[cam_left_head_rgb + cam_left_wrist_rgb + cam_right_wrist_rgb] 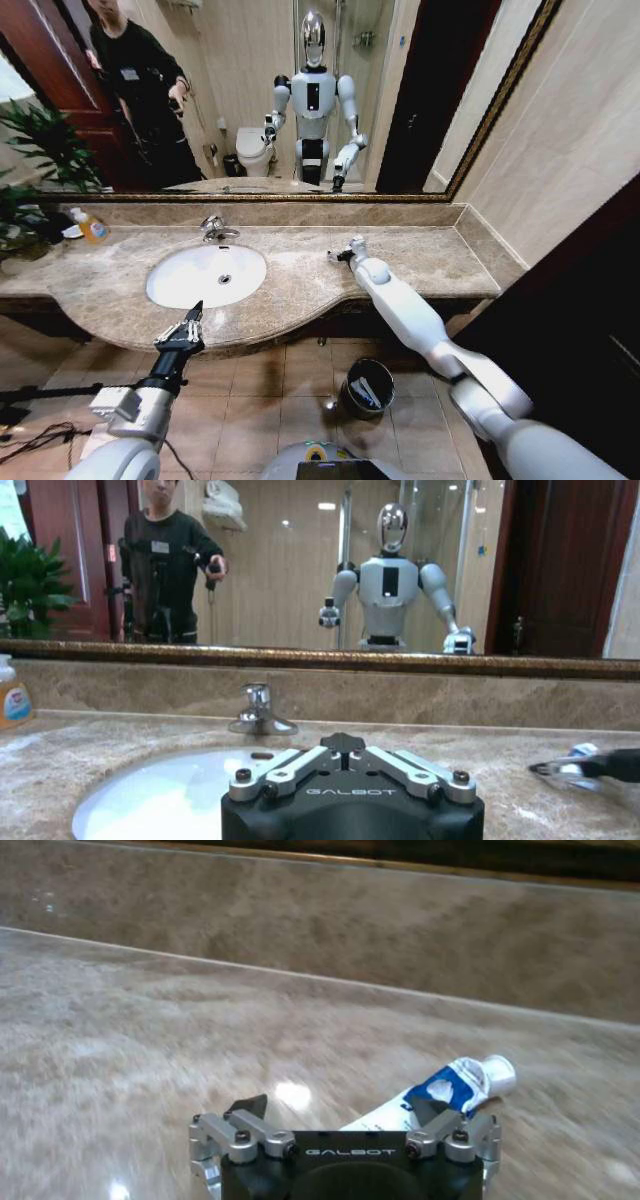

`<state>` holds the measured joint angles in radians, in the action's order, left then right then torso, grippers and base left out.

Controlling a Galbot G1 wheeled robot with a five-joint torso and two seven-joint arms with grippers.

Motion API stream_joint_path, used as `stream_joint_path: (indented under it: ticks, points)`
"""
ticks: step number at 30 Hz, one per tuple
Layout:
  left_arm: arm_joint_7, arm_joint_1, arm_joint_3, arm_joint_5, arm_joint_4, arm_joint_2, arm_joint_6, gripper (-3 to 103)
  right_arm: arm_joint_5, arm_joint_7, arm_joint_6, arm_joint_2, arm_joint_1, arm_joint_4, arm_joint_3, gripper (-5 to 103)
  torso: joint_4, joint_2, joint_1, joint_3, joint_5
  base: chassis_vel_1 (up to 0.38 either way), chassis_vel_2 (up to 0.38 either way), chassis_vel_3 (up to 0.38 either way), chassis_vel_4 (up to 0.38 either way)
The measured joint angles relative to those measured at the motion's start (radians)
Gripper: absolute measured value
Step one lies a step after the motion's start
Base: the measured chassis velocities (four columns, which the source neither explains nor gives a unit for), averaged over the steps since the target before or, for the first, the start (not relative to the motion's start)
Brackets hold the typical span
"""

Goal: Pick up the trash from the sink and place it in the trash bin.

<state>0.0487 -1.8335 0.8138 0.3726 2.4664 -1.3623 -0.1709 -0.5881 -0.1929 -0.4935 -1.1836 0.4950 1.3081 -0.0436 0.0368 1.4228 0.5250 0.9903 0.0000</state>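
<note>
- Surface [300,275] first: brown marble, runs under a big mirror [250,90], with the white oval sink [205,275] set into its left half and a chrome faucet [215,229] behind the basin.
- Right arm reaches out across the surface, well right of the sink. Right pincer [343,252] sits low over the marble with its fingers [247,1105] spread apart, and a blue-and-white tube [445,1091] lies flat beyond and under the right-hand one, white cap pointing away from the wrist. Can't really tell if the fingers touch it yet.
- Left arm hangs in front of the surface edge, left pincer [192,320] pointing up at the near rim of the sink. Fingers look closed together, nothing in them.
- Trash bin [366,388] is down on the tile floor below the surface, between the two arms, dark and round, with something pale and blue inside.
- Orange-liquid bottle [92,229] stands at the back left of the surface, near a plant [35,150].
</note>
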Motion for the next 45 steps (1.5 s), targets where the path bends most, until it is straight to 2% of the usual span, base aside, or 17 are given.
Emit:
stream_joint_path:
  ticks: [2, 6, 9, 15, 17, 19, 20, 26, 29, 35, 39, 41, 43, 44, 45]
  points:
    - [0.000, 0.000, 0.000, 0.000, 0.000, 0.000, 0.000, 0, -0.037, -0.033, -0.008, 0.043, 0.071, 0.097, 0.044, 91, 0.0000, 0.000, 0.000, 0.000, 0.0003, 0.000, 0.000, 0.000, 0.000]
    - [0.000, 0.000, 0.000, 0.000, 0.000, 0.000, 0.000, 0, -0.040, -0.038, 0.035, 0.085, 0.151, 0.195, 0.107, 90, -0.0004, 0.000, 0.000, 0.000, 0.0001, 0.000, 0.000, 0.000, 0.000]
    - [0.000, 0.000, 0.000, 0.000, 0.000, 0.000, 0.000, 0, -0.040, -0.041, 0.129, 0.124, 0.237, 0.290, 0.157, 90, -0.0002, 0.000, 0.000, 0.000, 0.0003, 0.000, 0.000, 0.000, 0.000]
    - [0.000, 0.000, 0.000, 0.000, 0.000, 0.000, 0.000, 0, -0.051, -0.071, 0.162, 0.143, 0.276, 0.333, 0.181, 90, -0.0003, 0.000, 0.000, 0.000, 0.0003, 0.000, 0.000, 0.000, 0.000]
    - [0.000, 0.000, 0.000, 0.000, 0.000, 0.000, 0.000, 0, -0.051, -0.109, 0.172, 0.128, 0.250, 0.297, 0.170, 88, -0.0004, 0.000, 0.000, 0.000, 0.0002, 0.000, 0.000, 0.000, 0.000]
    - [0.000, 0.000, 0.000, 0.000, 0.000, 0.000, 0.000, 0, -0.052, -0.125, 0.174, 0.119, 0.236, 0.283, 0.164, 91, -0.0002, 0.000, 0.000, 0.000, 0.0003, 0.000, 0.000, 0.000, 0.000]
    - [0.000, 0.000, 0.000, 0.000, 0.000, 0.000, 0.000, 0, -0.063, -0.164, 0.171, 0.096, 0.194, 0.244, 0.146, 91, 0.0000, 0.000, 0.000, 0.000, 0.0003, 0.000, 0.000, 0.000, 0.000]
    - [0.000, 0.000, 0.000, 0.000, 0.000, 0.000, 0.000, 0, -0.075, -0.251, 0.133, 0.015, 0.084, 0.115, 0.099, 93, 0.0001, 0.000, 0.000, 0.000, -0.0001, 0.000, 0.000, 0.000, 0.000]
    - [0.000, 0.000, 0.000, 0.000, 0.000, 0.000, 0.000, 0, -0.073, -0.274, 0.126, -0.008, 0.069, 0.084, 0.087, 94, 0.0001, 0.000, 0.000, 0.000, 0.0000, 0.000, 0.000, 0.000, 0.000]
    - [0.000, 0.000, 0.000, 0.000, 0.000, 0.000, 0.000, 0, -0.045, -0.292, 0.117, -0.044, 0.049, 0.020, 0.080, 90, 0.0001, 0.000, 0.000, 0.000, -0.0001, 0.000, 0.000, 0.000, 0.000]
    - [0.000, 0.000, 0.000, 0.000, 0.000, 0.000, 0.000, 0, -0.025, -0.302, 0.122, -0.059, 0.038, -0.021, 0.082, 76, 0.0000, 0.000, 0.000, 0.000, -0.0002, 0.000, 0.000, 0.000, 0.000]
    - [0.000, 0.000, 0.000, 0.000, 0.000, 0.000, 0.000, 0, -0.021, -0.304, 0.126, -0.059, 0.037, -0.025, 0.083, 76, 0.0000, 0.000, 0.000, 0.000, -0.0001, 0.000, 0.000, 0.000, 0.000]
    - [0.000, 0.000, 0.000, 0.000, 0.000, 0.000, 0.000, 0, -0.011, -0.308, 0.136, -0.059, 0.040, -0.026, 0.084, 65, 0.0000, 0.000, 0.000, 0.000, -0.0001, 0.000, 0.000, 0.000, 0.000]
    - [0.000, 0.000, 0.000, 0.000, 0.000, 0.000, 0.000, 0, -0.011, -0.308, 0.136, -0.059, 0.040, -0.026, 0.084, 65, 0.0000, 0.000, 0.000, 0.000, -0.0001, 0.000, 0.000, 0.000, 0.000]
    - [0.000, 0.000, 0.000, 0.000, 0.000, 0.000, 0.000, 0, -0.008, -0.309, 0.141, -0.058, 0.045, -0.024, 0.085, 60, 0.0000, 0.000, 0.000, 0.000, -0.0001, 0.000, 0.000, 0.000, 0.000]
